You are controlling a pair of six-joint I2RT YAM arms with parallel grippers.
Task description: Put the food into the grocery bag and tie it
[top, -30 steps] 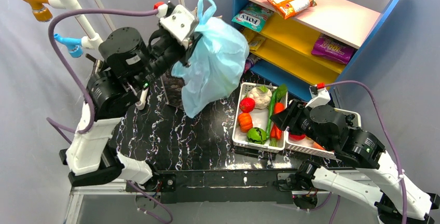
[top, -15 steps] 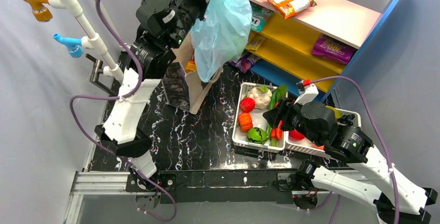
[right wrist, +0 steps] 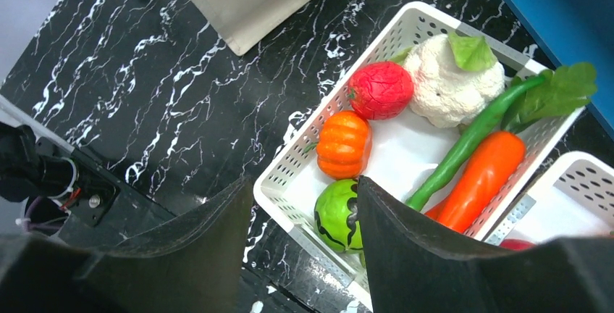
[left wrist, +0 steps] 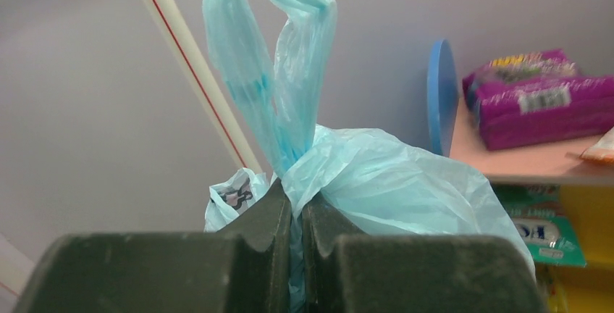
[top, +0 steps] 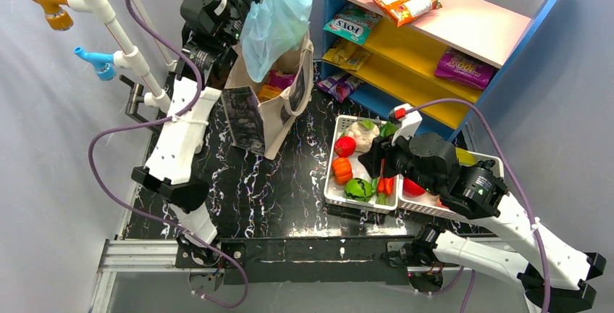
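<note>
Top external: grocery bag [top: 279, 16] hangs in the air above the desk's [top: 246, 182] far-left corner, its bottom over the mouth of the beige tote [top: 271, 121] standing there. Can't tell if it touches the tote.

Left wrist cam: left fingers [left wrist: 271, 233] pressed together on the bag's bunched neck, w/ a handle loop sticking up above them.

Right wrist cam: food [top: 342, 170] sits in the white basket [right wrist: 308, 128] right of the desk's middle: red round one [right wrist: 381, 90], orange pumpkin [right wrist: 344, 144], green one [right wrist: 337, 216], cauliflower [right wrist: 452, 81], long green veg [right wrist: 470, 139], orange carrot-like piece [right wrist: 481, 179]. Right fingers [right wrist: 420, 255] apart, holding nothing, above the basket.
</note>
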